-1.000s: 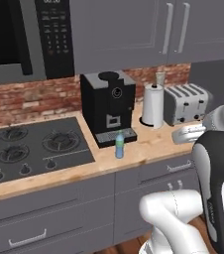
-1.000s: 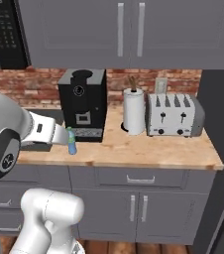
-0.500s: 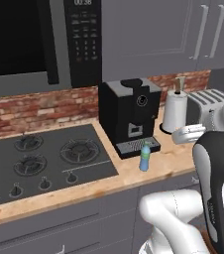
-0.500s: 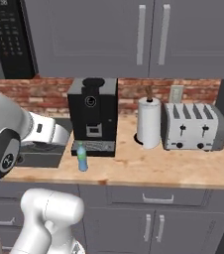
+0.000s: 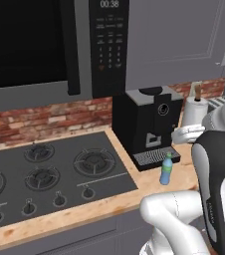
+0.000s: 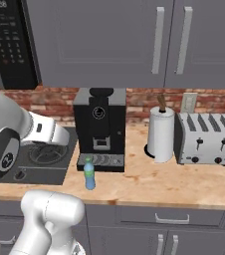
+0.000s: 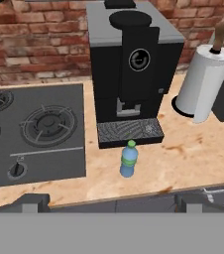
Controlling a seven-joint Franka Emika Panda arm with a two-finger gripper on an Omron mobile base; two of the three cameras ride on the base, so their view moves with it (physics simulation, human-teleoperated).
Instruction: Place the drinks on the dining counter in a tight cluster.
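Observation:
One of the drinks, a slim blue bottle (image 7: 129, 159) with a green label and cap, stands upright on the wood counter just in front of the coffee machine's drip tray. The same blue bottle (image 5: 167, 170) (image 6: 89, 174) appears in both base views, near the counter's front edge. My gripper (image 7: 111, 203) hovers above and in front of the bottle, apart from it. Its fingertips (image 7: 34, 201) stand wide apart with nothing between them, so it is open. The dining counter is out of view.
A black coffee machine (image 6: 100, 127) stands right behind the bottle. The stove (image 5: 45, 172) lies to its left under a microwave (image 5: 50, 45). A paper towel roll (image 6: 161, 133) and a steel toaster (image 6: 206, 138) stand to the right. Bare wood counter (image 6: 149, 179) spreads in front of them.
The whole picture has shifted, so the base has driven left along the counter. The bottle stands where it was by the coffee machine. The gripper has stayed open.

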